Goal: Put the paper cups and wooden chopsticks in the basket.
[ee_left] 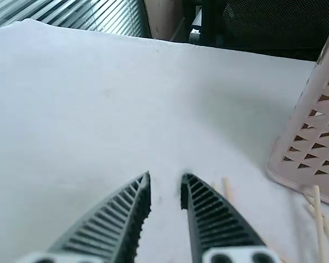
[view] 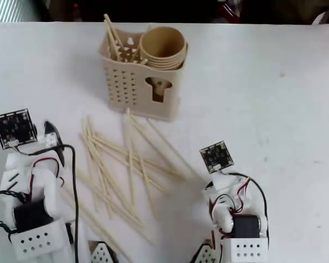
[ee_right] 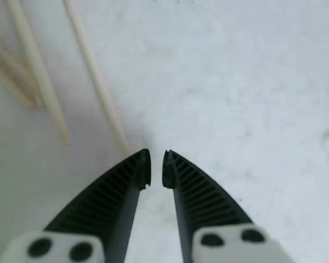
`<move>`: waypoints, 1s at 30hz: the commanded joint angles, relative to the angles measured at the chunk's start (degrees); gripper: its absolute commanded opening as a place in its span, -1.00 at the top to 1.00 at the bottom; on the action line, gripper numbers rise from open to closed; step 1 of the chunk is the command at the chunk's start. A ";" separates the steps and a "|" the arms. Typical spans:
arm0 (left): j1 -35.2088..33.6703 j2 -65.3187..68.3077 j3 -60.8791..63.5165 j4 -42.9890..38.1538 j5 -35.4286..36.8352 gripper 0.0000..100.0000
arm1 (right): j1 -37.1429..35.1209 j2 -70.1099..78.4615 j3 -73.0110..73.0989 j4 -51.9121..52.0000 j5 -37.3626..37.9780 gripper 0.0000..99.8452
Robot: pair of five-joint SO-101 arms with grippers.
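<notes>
A beige perforated basket (view: pixel 134 90) stands at the back middle of the table. Stacked paper cups (view: pixel 163 46) sit inside it, beside a few upright wooden chopsticks (view: pixel 114 41). Several loose chopsticks (view: pixel 129 164) lie scattered on the table in front of the basket, between the two arms. My left gripper (ee_left: pixel 165 186) hovers low over bare table left of the basket (ee_left: pixel 318 120), fingers nearly together and holding nothing. My right gripper (ee_right: pixel 156 167) is shut and empty, its tips just short of the end of a chopstick (ee_right: pixel 96 82).
The white table (view: pixel 274 98) has free room to the right and left of the basket. The left arm's base (view: pixel 35 219) and the right arm's base (view: pixel 238 230) stand at the front edge, with cables around them.
</notes>
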 commanded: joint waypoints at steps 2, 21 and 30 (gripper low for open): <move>-0.04 -0.75 -0.09 -1.14 -0.70 0.78 | 0.57 -0.40 0.53 0.31 0.35 0.89; 14.02 21.14 -7.56 -1.76 -5.80 0.78 | 0.57 -0.40 0.53 0.31 0.35 0.89; 35.65 53.41 -23.56 2.73 -6.95 0.77 | 0.57 -0.40 0.53 0.31 0.35 0.89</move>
